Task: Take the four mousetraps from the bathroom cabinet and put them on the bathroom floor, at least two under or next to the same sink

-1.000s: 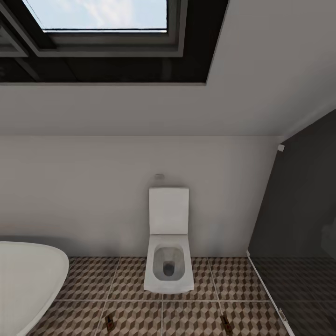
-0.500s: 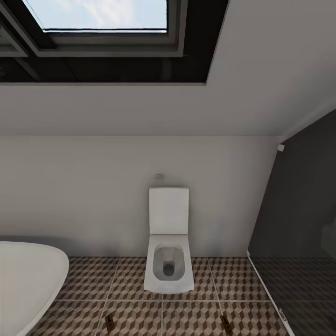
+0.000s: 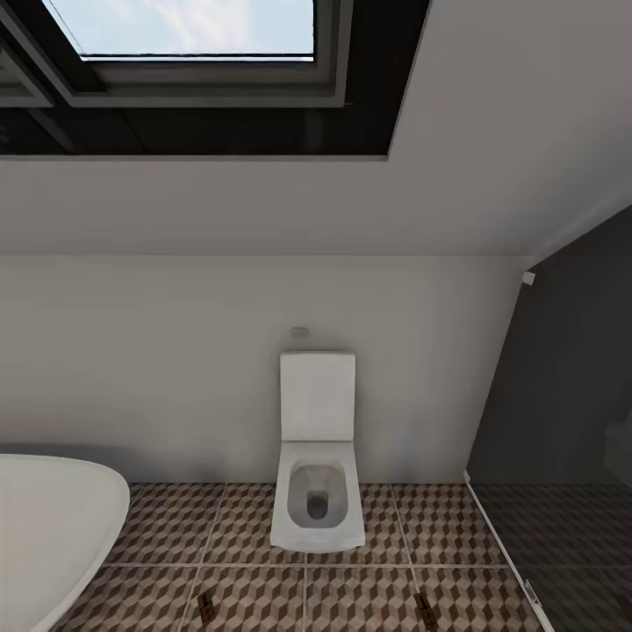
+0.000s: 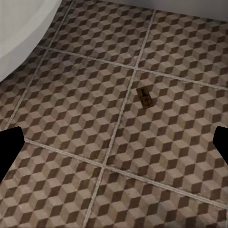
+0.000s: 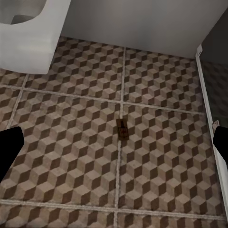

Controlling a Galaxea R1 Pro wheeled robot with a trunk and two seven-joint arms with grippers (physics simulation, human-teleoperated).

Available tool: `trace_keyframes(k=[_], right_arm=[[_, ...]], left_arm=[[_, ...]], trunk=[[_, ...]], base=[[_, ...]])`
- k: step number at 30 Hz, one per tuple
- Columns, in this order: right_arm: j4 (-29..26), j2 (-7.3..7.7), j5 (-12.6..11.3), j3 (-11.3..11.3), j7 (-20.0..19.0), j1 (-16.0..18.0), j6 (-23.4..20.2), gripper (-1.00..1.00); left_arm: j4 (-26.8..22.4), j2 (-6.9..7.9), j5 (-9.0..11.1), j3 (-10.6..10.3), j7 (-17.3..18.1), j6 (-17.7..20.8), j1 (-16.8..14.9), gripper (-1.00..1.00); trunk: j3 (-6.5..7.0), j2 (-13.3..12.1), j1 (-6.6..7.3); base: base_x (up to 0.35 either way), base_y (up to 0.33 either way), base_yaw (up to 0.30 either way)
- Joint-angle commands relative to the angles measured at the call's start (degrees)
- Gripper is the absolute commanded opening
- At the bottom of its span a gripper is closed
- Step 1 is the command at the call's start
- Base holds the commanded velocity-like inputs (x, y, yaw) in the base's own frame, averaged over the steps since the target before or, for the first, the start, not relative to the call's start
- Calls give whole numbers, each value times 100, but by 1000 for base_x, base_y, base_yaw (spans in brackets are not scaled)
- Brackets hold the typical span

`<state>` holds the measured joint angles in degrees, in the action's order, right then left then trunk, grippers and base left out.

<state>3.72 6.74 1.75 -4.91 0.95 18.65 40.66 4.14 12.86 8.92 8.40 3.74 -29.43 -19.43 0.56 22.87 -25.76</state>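
Observation:
Two mousetraps lie flat on the cube-patterned bathroom floor [image 3: 351, 597] in the head view: one [image 3: 206, 606] near the bathtub, the other [image 3: 426, 607] to the right of the toilet. The left wrist view looks down on a small dark-brown mousetrap [image 4: 145, 98] beside a grout line, some way below my left gripper [image 4: 114, 147], which is open and holds nothing. In the right wrist view another mousetrap [image 5: 122, 128] lies on a grout line under my right gripper [image 5: 114, 145], also open and holding nothing. The cabinet and the bathroom sink are out of view.
A white toilet [image 3: 318, 491] stands against the far wall, with a rounded white bathtub [image 3: 53, 527] to its left. A dark glass shower partition [image 3: 562, 421] closes off the right side. A skylight sits in the sloped ceiling.

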Motion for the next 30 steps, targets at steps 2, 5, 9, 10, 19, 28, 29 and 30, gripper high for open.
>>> trace_keyframes(k=[2, 5, 9, 10, 19, 28, 29, 30], right_arm=[[23, -1, 1, -36, 10, 9, 30, 100], [23, 1, 1, -36, 10, 9, 30, 100], [21, 2, 1, -36, 10, 8, 30, 100], [21, 2, 1, -36, 10, 9, 30, 100], [22, 2, 1, -36, 10, 8, 30, 100], [21, 2, 1, -36, 10, 8, 30, 100], [21, 2, 1, -36, 10, 8, 30, 100], [22, 2, 1, -36, 10, 8, 30, 100]], left_arm=[[25, 3, 40, 21, 39, -31, -8, 100], [25, 4, 40, 21, 39, -33, -8, 100], [25, 1, 40, 21, 39, -31, -8, 100], [25, 1, 40, 21, 39, -30, -8, 100], [25, -2, 40, 21, 39, -31, -8, 100], [25, -56, 40, 21, 43, -31, -8, 100], [25, -73, 40, 21, 42, -30, -8, 100], [25, -91, 40, 21, 41, -30, -8, 100]], trunk=[[-2, 5, -3], [-2, 5, -3], [-2, 5, -3], [-2, 5, -3], [-2, 5, -3], [-2, 5, -3], [-2, 5, -3], [-2, 5, -3]], base=[[0, 0, 0], [0, 0, 0], [0, 0, 0], [0, 0, 0], [0, 0, 0], [0, 0, 0], [0, 0, 0], [0, 0, 0]])
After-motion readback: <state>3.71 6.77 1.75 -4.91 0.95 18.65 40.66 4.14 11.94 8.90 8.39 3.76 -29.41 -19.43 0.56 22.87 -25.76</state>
